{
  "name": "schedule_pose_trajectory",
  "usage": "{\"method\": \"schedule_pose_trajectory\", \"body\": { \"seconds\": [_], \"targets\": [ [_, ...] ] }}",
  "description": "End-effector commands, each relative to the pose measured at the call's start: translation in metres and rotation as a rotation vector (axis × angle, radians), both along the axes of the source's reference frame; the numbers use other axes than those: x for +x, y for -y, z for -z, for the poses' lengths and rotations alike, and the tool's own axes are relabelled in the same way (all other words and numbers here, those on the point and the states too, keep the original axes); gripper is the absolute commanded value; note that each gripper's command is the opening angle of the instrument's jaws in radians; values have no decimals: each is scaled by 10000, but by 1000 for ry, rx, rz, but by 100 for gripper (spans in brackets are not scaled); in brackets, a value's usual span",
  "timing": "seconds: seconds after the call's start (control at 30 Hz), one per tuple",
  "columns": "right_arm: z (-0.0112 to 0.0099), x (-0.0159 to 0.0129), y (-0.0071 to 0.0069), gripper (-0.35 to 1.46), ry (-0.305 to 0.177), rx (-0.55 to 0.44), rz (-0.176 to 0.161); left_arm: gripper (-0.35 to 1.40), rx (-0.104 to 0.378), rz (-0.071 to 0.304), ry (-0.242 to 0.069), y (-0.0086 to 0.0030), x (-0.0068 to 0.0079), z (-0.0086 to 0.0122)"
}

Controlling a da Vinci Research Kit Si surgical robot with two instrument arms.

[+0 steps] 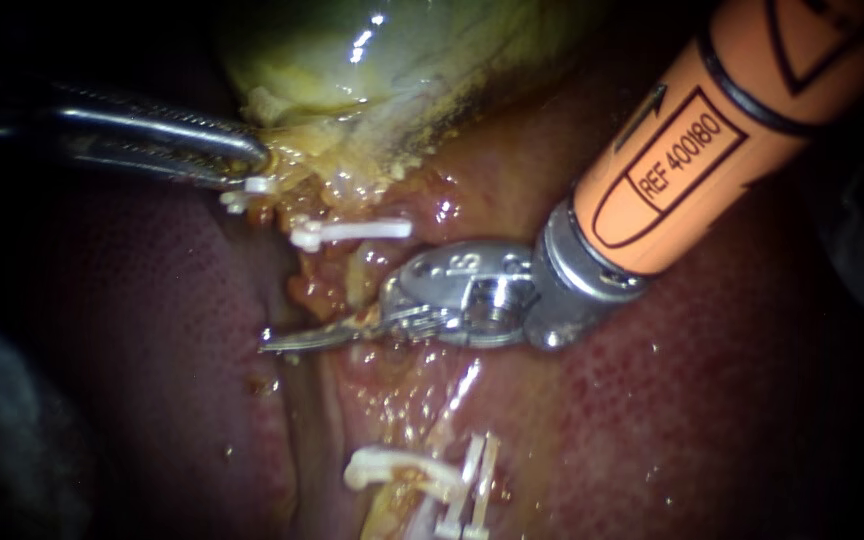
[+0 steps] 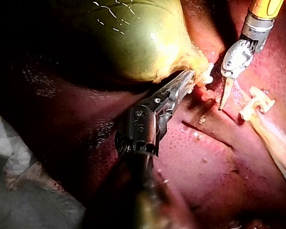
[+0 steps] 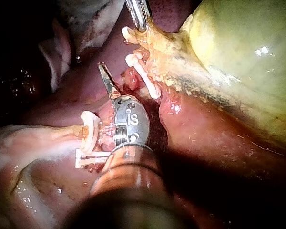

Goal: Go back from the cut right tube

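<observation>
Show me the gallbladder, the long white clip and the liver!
gallbladder [image 1: 422, 60]: endoscope view, on its shiny yellow-green wall.
long white clip [image 1: 352, 231]: endoscope view, on the middle of its bar.
liver [image 1: 712, 400]: endoscope view, on its bare red surface.

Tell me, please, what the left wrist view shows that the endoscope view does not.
Only the left wrist view: the gallbladder as a wide body, and the left instrument back to its wrist. Only the endoscope view: the right instrument with a long orange shaft. Both: left jaws shut on the gallbladder's neck, right jaws shut, white clips.
</observation>
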State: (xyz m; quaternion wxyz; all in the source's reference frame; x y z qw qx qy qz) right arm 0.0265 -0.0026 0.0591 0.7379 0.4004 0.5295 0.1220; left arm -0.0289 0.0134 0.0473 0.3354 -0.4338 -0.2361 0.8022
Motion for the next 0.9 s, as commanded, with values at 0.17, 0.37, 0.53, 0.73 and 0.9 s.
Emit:
{"method": "schedule_pose_trajectory", "body": {
  "seconds": [0.17,0.37,0.53,0.73,0.9],
  "targets": [
    [5,4,6,116,-54,21,-34,-35,0,0,0,-1,1,-1],
    [6,5,7,135,-51,16,-58,-35,0,-1,1,-2,2,-3],
    [7,-9,11,143,5,-22,-154,-35,0,-2,1,-2,2,-3],
    [17,-54,21,145,48,-204,-253,-35,0,-2,1,-2,3,-4],
    [24,-91,16,145,118,-323,-244,-35,-2,-1,0,-5,6,-9]
  ]
}}
